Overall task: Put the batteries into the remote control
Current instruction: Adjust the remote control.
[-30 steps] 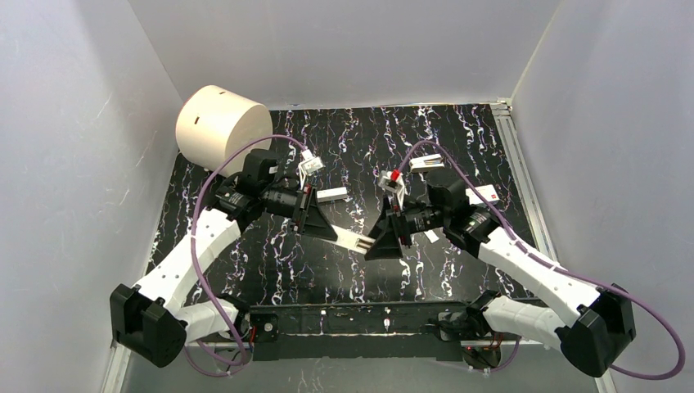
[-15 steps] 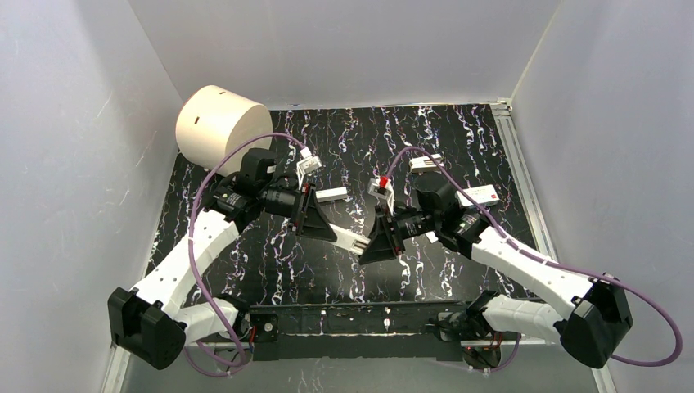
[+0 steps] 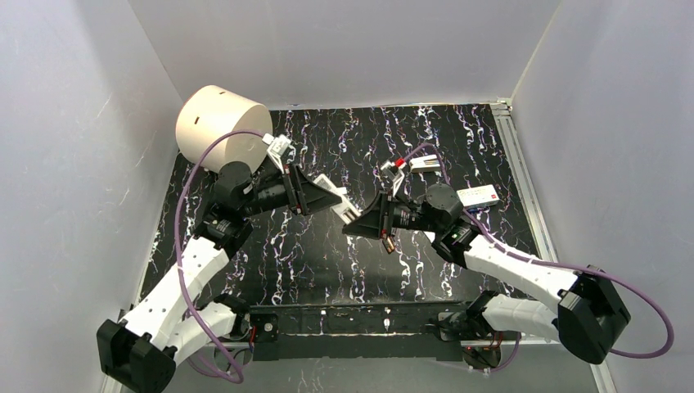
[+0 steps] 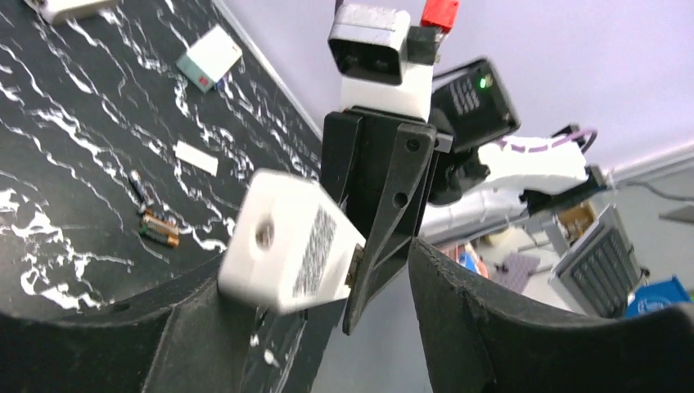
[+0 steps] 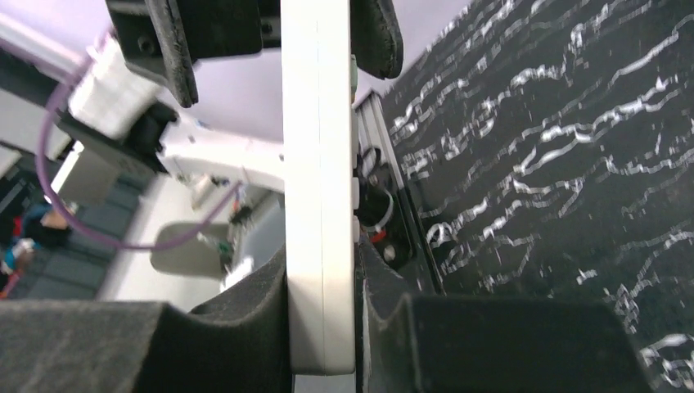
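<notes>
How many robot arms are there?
2. The left arm comes from the near left corner, the right arm from the near right; both reach the remote mid-table.

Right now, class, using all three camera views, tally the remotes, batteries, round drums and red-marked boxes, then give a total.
Remote: 1
Batteries: 2
Round drum: 1
Red-marked box: 1
Total: 5
</notes>
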{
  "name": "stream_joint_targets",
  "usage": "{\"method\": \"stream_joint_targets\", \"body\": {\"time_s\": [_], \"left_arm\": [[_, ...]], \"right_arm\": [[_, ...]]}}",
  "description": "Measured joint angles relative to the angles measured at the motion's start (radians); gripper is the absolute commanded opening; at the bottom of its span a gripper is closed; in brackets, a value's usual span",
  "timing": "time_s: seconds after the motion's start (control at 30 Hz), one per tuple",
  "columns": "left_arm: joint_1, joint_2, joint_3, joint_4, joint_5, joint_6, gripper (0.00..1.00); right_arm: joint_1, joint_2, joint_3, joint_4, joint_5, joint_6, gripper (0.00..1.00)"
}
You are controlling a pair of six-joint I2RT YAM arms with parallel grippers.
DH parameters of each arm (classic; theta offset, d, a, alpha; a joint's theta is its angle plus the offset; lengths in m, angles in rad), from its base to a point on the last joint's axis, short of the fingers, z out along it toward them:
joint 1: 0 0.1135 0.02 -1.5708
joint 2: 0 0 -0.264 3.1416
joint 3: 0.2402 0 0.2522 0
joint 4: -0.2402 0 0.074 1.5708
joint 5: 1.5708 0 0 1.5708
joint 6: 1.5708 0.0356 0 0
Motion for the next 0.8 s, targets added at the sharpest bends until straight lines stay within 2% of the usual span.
{"method": "stream_joint_targets", "body": {"time_s": [0.13,0.2,0.3,0.67,0.8], "left_arm": [[-0.001,-0.037,-0.055,0.156,-0.101,-0.115,0.58],[-0.001,-0.041,-0.069,0.207,-0.128,-0.149,0.53],[-0.002,-0.033,-0.079,0.265,-0.161,-0.194,0.52],[-0.027,0.035,-0.093,0.433,-0.191,-0.288,0.52],[-0.035,0.050,-0.093,0.451,-0.194,-0.306,0.39]], "right_arm": [[-0.002,0.039,-0.008,0.155,0.088,0.152,0.01],[-0.005,0.054,-0.008,0.203,0.117,0.207,0.01],[-0.004,0.069,-0.007,0.261,0.134,0.275,0.01],[0.002,0.097,0.009,0.322,0.137,0.377,0.01],[0.007,0.103,0.010,0.330,0.122,0.383,0.01]]}}
